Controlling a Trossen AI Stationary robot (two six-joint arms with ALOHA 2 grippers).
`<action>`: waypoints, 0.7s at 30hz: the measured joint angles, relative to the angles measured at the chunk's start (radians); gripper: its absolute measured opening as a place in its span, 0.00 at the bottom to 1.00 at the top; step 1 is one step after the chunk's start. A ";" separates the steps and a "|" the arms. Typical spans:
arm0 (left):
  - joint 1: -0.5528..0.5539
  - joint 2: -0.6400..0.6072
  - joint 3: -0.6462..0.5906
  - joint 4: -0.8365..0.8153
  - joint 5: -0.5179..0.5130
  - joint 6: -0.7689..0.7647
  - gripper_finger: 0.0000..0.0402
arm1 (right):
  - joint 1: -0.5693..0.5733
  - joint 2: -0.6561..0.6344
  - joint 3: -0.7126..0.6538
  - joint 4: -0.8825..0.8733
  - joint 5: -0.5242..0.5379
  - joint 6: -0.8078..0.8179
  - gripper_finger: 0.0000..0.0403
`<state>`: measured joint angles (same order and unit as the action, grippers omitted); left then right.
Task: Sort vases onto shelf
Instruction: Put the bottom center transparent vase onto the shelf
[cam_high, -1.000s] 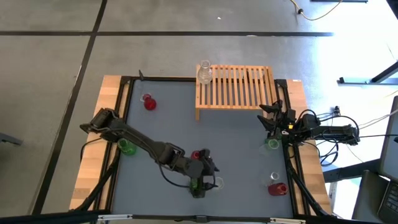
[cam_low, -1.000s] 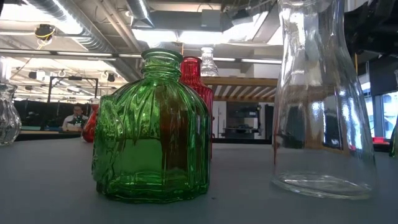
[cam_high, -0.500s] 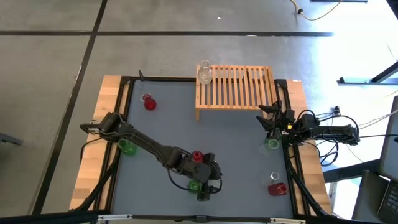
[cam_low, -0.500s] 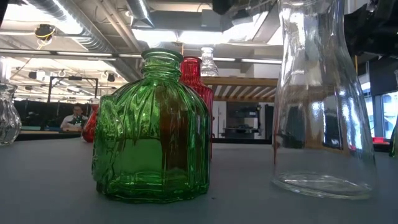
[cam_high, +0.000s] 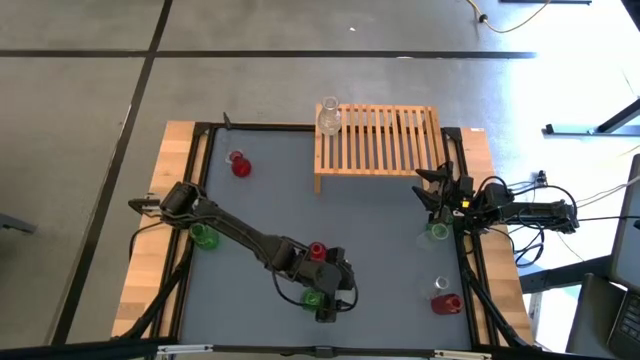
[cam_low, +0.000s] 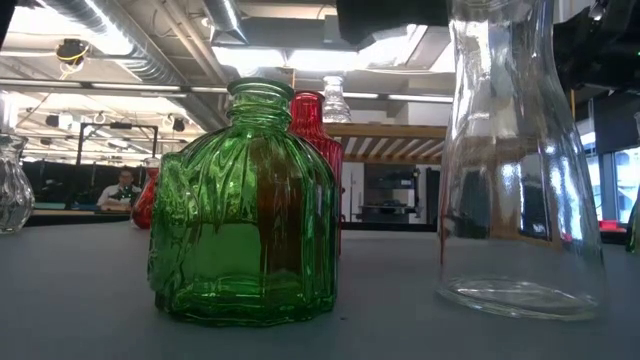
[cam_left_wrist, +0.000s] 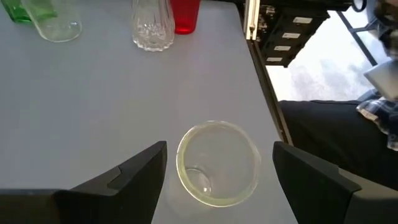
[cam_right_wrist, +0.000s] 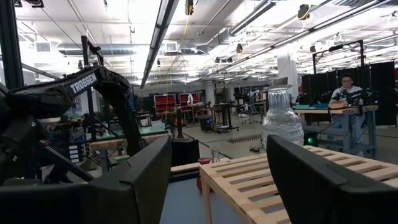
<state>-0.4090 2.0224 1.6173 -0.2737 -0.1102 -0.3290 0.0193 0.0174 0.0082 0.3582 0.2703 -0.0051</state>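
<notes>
Hovering near the table's (cam_high: 390, 215) front edge, left gripper (cam_left_wrist: 219, 163) spread wide around the mouth of a clear vase (cam_left_wrist: 217, 163), not touching it. Just beside: green vase (cam_low: 243, 205), with red vase (cam_low: 316, 150) behind. Parked at the right edge by another green vase (cam_high: 438, 232), right gripper (cam_right_wrist: 217, 180) also spread, holding nothing. On the shelf (cam_high: 379, 139) at the back edge, one clear vase at its left corner (cam_high: 329, 116).

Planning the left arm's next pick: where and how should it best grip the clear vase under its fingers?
Probably from straight above: the clear vase stands upright, its open mouth centred under the open left gripper. Close on the narrow neck just below the rim, not on the wide base.
</notes>
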 joint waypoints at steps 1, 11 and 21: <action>0.000 0.000 0.000 -0.001 0.000 0.003 0.71 | 0.000 0.000 0.000 0.000 0.000 0.000 0.62; -0.005 0.015 -0.014 -0.004 0.000 0.029 0.71 | 0.000 0.000 0.000 -0.002 0.001 0.000 0.62; -0.004 0.033 -0.016 0.025 -0.015 0.054 0.71 | 0.000 0.000 0.000 -0.005 0.003 0.000 0.62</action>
<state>-0.4133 2.0556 1.6016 -0.2489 -0.1248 -0.2751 0.0193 0.0174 0.0082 0.3531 0.2729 -0.0054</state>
